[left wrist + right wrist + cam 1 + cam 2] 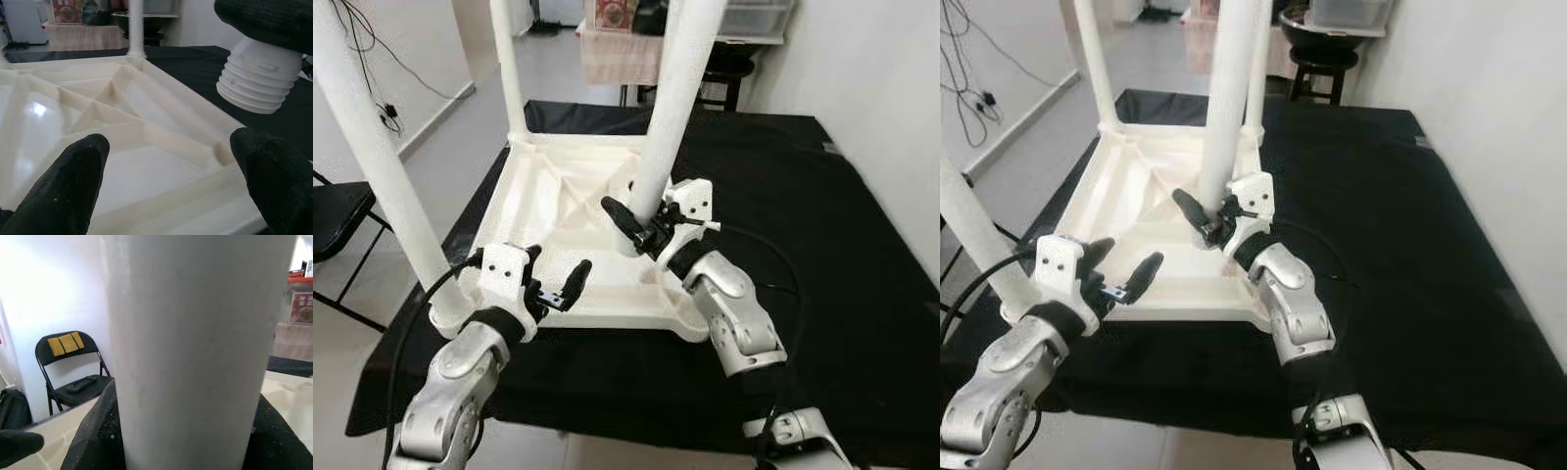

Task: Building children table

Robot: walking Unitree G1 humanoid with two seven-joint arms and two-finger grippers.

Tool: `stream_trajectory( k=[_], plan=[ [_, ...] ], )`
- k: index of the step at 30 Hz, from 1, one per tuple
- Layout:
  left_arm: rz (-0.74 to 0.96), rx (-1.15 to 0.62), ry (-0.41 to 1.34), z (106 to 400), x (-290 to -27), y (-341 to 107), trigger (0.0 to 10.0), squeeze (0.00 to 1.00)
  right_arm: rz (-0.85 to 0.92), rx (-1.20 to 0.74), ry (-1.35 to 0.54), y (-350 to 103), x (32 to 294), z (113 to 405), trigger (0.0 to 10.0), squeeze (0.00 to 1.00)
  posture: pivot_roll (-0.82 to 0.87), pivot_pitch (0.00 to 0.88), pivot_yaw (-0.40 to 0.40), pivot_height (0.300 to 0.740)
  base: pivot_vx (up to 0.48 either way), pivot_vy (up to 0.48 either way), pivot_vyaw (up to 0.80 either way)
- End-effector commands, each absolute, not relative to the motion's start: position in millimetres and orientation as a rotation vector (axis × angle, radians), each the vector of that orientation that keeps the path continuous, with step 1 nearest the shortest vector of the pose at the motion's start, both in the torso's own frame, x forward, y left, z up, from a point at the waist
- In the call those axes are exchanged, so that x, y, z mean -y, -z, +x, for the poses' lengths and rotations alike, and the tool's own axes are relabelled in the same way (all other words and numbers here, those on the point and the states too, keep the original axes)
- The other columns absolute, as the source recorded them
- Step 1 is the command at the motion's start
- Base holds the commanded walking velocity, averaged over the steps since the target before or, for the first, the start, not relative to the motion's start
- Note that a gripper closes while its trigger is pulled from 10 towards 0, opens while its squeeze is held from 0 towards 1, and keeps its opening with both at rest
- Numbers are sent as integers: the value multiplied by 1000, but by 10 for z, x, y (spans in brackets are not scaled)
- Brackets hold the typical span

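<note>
Hovering with fingers spread wide: left gripper (556, 284), at near edge of upturned tabletop (543, 201). Clamping low on the leg (671, 98): right gripper (641, 227), leg's long axis upright, threaded end over the tabletop, inward of the near right corner socket, not yet seated. Lying on black cloth-covered table (822, 225), other legs already standing. Sitting by the wall: folding chair (73, 367).

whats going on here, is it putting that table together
Yes. An upturned white tabletop lies on a black-covered table. The right pincer grips the lower end of a white leg, its threaded end just above the tabletop. The left pincer hovers open over the near edge. Other legs already stand.
</note>
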State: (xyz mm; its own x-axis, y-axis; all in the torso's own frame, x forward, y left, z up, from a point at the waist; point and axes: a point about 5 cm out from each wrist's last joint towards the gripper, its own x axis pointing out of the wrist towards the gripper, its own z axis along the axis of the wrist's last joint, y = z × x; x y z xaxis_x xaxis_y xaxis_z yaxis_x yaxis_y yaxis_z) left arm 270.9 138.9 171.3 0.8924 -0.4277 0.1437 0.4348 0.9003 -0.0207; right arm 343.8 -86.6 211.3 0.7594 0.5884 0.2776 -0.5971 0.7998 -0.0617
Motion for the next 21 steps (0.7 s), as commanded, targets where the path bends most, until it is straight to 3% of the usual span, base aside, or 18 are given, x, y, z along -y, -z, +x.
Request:
stream_trajectory(
  k=[1,19,21],
  plan=[
    [-47,120,461,2699,-1366,-1678,10000,0,21,309,-628,-2136,906,3447,10000,0,92,108,-58,740,0,-341,0],
    [-28,63,486,2658,-1349,-1569,10000,0,-18,312,-596,-2122,927,3463,10000,0,95,107,-56,740,0,0,0],
    [-25,58,486,2655,-1350,-1563,10000,0,-20,312,-597,-2120,926,3460,10000,0,95,107,-56,740,0,480,0]
  ],
)
